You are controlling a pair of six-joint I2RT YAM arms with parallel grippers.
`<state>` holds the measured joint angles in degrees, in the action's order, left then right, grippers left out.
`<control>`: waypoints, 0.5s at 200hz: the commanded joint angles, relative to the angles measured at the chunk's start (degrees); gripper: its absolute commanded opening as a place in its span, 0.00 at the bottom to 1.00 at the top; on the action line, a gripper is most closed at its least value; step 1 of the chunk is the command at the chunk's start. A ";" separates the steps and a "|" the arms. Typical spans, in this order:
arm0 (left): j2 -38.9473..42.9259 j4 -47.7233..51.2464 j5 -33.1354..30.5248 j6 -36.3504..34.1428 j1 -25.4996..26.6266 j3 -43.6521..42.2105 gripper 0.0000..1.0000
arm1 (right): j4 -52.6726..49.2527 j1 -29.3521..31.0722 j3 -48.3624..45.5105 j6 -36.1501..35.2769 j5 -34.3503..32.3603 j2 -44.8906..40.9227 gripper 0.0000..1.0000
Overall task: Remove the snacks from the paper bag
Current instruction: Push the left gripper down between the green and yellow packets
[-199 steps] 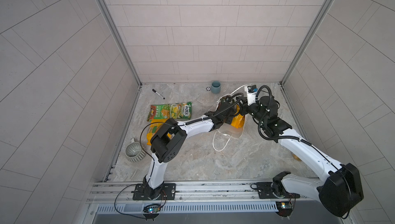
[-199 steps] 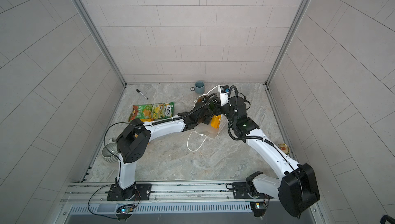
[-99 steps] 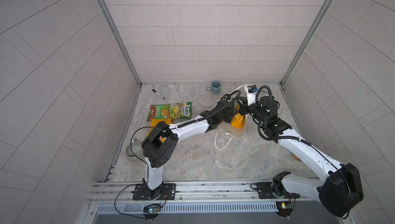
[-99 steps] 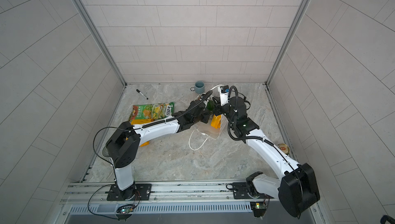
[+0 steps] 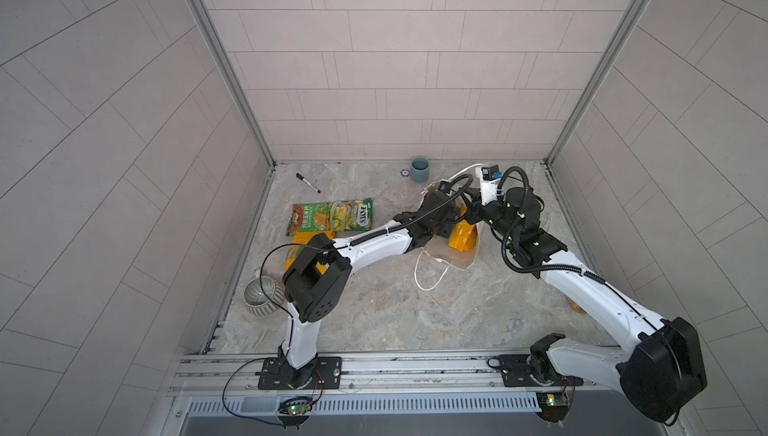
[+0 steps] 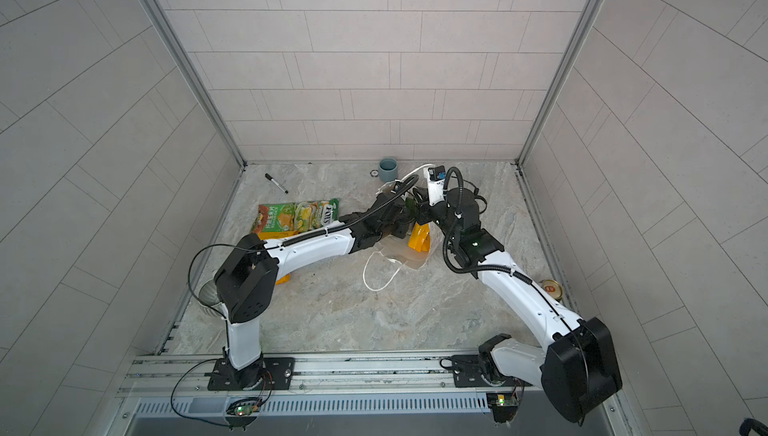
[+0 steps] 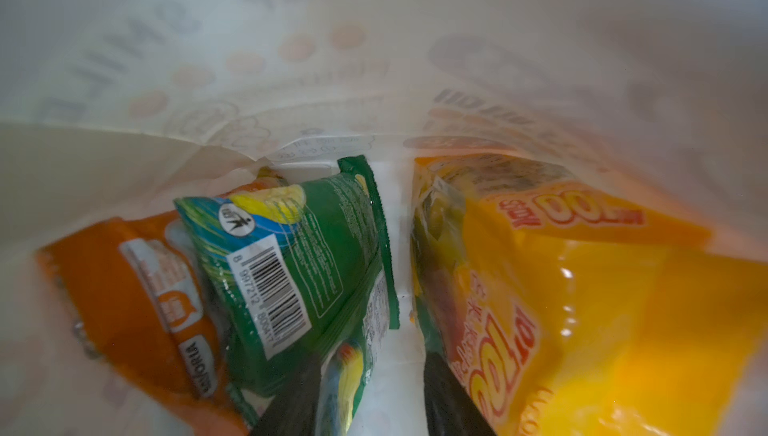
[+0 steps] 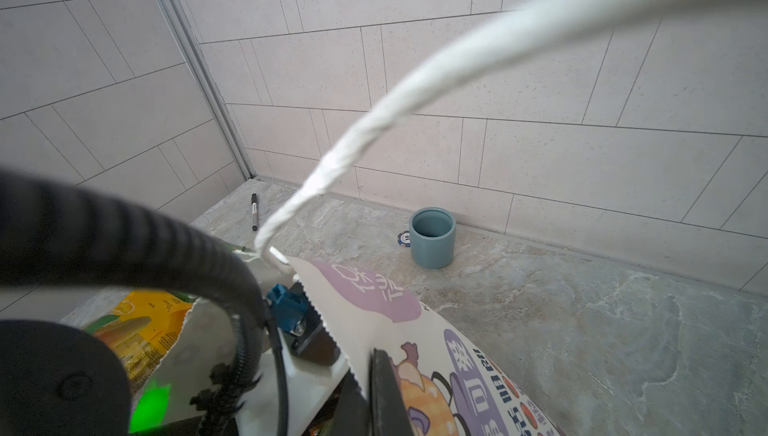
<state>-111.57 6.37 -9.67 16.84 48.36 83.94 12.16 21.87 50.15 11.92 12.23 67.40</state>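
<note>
The white paper bag [image 5: 457, 256] [image 6: 405, 258] lies on its side, mouth toward my left arm. My right gripper [image 8: 368, 375] is shut on the bag's zigzag rim [image 8: 332, 330], holding the mouth up. My left gripper [image 7: 374, 405] is inside the bag and hidden in both top views. Its fingers [image 7: 291, 405] stand open, with white bag floor showing between them. Inside the bag, a green snack packet [image 7: 299, 255] lies against one finger and a yellow one [image 7: 582, 309] against the other. An orange one [image 7: 124, 309] lies beyond the green. Two green packets [image 5: 330, 218] and an orange-yellow one [image 5: 299, 247] lie out on the table.
A grey-blue cup [image 5: 419, 169] and a small chip [image 8: 404, 239] stand by the back wall. A black marker [image 5: 308, 183] lies at the back left. A ribbed bowl [image 5: 262, 296] sits by the left wall, a small tin [image 6: 550, 288] by the right. The bag's cord handle [image 5: 428, 276] trails forward.
My left gripper's jaws have opened inside the bag, and the left arm has shifted slightly. The right arm holds the rim as before.
</note>
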 commanded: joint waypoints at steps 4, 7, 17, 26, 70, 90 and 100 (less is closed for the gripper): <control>-2.80 2.89 -2.09 1.15 -0.19 2.06 0.46 | 3.66 0.39 -0.40 0.54 0.55 -0.77 0.00; -3.06 3.12 -2.31 1.35 -0.19 2.16 0.46 | 3.73 0.36 -0.40 0.51 0.66 -0.77 0.00; -3.76 3.75 -2.97 2.01 -0.19 2.45 0.48 | 3.88 0.37 -0.42 0.64 0.74 -0.77 0.00; -4.53 3.74 -2.90 2.11 -0.20 2.71 0.48 | 4.05 0.39 -0.51 0.66 0.75 -0.69 0.00; -8.42 2.28 -0.61 2.14 -0.21 4.30 0.48 | 4.18 0.37 -0.49 0.82 1.04 -0.39 0.00; -9.64 0.61 1.18 1.89 -0.16 4.30 0.45 | 4.18 0.35 -0.58 0.74 0.93 -0.34 0.00; -10.06 0.05 1.92 1.73 -0.19 4.39 0.40 | 4.25 0.37 -0.60 0.73 0.95 -0.25 0.00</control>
<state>-118.85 6.72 -9.47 18.63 48.45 87.50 12.95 21.74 49.52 12.03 11.46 67.61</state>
